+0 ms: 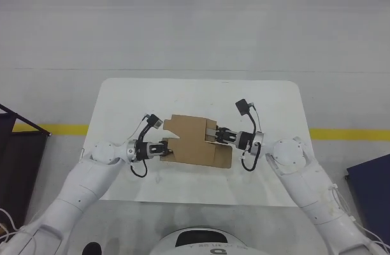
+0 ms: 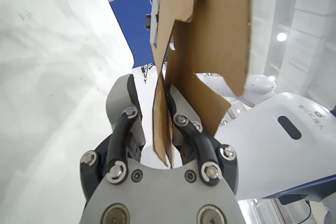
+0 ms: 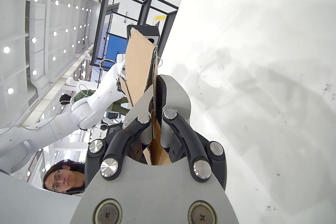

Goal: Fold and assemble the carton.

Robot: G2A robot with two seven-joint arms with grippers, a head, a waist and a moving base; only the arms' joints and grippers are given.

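The carton (image 1: 194,141) is partly folded brown cardboard held a little above the middle of the white table (image 1: 265,102). My right gripper (image 1: 213,136) is shut on its right edge; in the right wrist view the gripper (image 3: 155,97) pinches the cardboard (image 3: 137,64) tightly. My left gripper (image 1: 167,149) is at the carton's left edge. In the left wrist view the gripper (image 2: 153,95) stands open around a folded flap (image 2: 160,117), with a gap between one finger (image 2: 132,93) and the cardboard. The rest of the carton (image 2: 212,25) rises beyond it.
The table's rounded edges pass under both arms. A dark frame (image 1: 16,124) stands off the table's left side and a dark blue surface (image 1: 376,182) off its right. A yellow line (image 1: 354,134) runs across the floor.
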